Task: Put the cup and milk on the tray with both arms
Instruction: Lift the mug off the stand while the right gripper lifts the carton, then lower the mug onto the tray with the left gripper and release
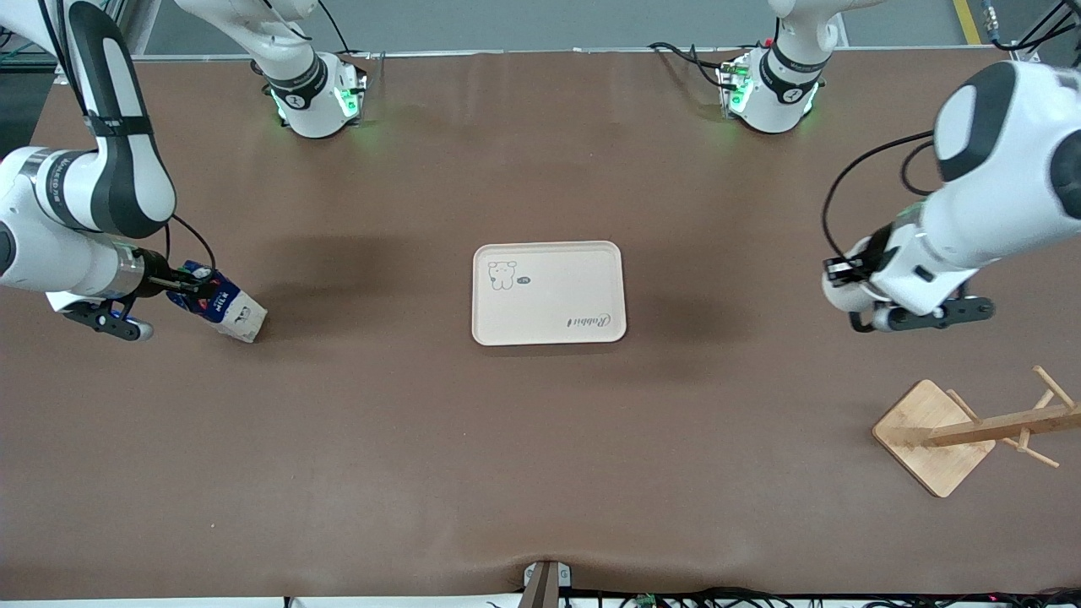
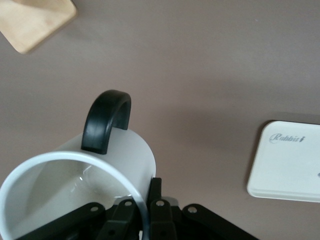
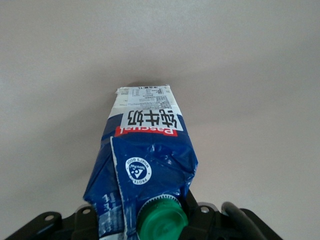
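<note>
My right gripper (image 1: pixel 180 285) is closing on the top of the milk (image 1: pixel 226 310), a dark blue carton standing on the table toward the right arm's end. In the right wrist view the gripper (image 3: pixel 140 214) is closing on the carton (image 3: pixel 147 145) beside its green cap (image 3: pixel 162 220). My left gripper (image 1: pixel 849 279) is shut on the rim of the white cup (image 1: pixel 839 297), above the table toward the left arm's end. In the left wrist view the gripper (image 2: pixel 145 210) has one finger inside the cup (image 2: pixel 117 160) and one outside, and the black handle (image 2: pixel 105 122) points away. The cream tray (image 1: pixel 549 325) lies mid-table and shows in the left wrist view (image 2: pixel 287 167).
A bamboo rack with a square base (image 1: pixel 933 435) stands upright on the table toward the left arm's end, nearer the front camera than my left gripper. A corner of its base shows in the left wrist view (image 2: pixel 35 20). The table is brown.
</note>
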`<move>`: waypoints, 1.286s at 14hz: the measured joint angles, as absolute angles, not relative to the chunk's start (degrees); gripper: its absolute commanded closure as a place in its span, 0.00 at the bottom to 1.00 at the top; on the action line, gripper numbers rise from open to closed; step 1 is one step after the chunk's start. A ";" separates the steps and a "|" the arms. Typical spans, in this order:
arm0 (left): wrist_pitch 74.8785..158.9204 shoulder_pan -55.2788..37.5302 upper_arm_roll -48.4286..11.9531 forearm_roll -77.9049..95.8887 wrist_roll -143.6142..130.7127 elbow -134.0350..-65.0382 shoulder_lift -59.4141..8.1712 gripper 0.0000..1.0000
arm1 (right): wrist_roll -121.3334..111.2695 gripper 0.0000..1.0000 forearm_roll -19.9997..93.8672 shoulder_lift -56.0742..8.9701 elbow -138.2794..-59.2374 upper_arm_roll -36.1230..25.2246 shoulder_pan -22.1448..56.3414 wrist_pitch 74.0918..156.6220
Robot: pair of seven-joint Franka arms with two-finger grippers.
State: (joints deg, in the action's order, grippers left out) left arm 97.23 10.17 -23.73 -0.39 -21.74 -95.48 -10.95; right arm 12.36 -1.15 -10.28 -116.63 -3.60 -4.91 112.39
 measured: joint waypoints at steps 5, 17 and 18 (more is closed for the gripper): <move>105.22 0.45 -23.81 -0.46 -34.55 -95.19 -17.44 1.00 | 12.36 1.00 -1.14 -8.78 -111.65 -3.67 -5.00 108.36; 119.16 -16.42 -23.83 -5.65 -67.76 -95.30 -30.50 1.00 | 12.33 1.00 1.74 -9.22 -95.26 -3.24 -1.71 89.36; 120.42 -17.49 -23.85 -5.65 -69.61 -95.49 -31.24 1.00 | 12.39 1.00 4.28 -9.40 -93.82 -3.21 -1.17 87.96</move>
State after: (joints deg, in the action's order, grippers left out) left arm 120.42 -17.49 -23.85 -5.65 -69.61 -95.49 -31.24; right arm 12.39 4.28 -9.40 -93.82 -3.21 -1.17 87.96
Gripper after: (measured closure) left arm 0.947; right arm 0.498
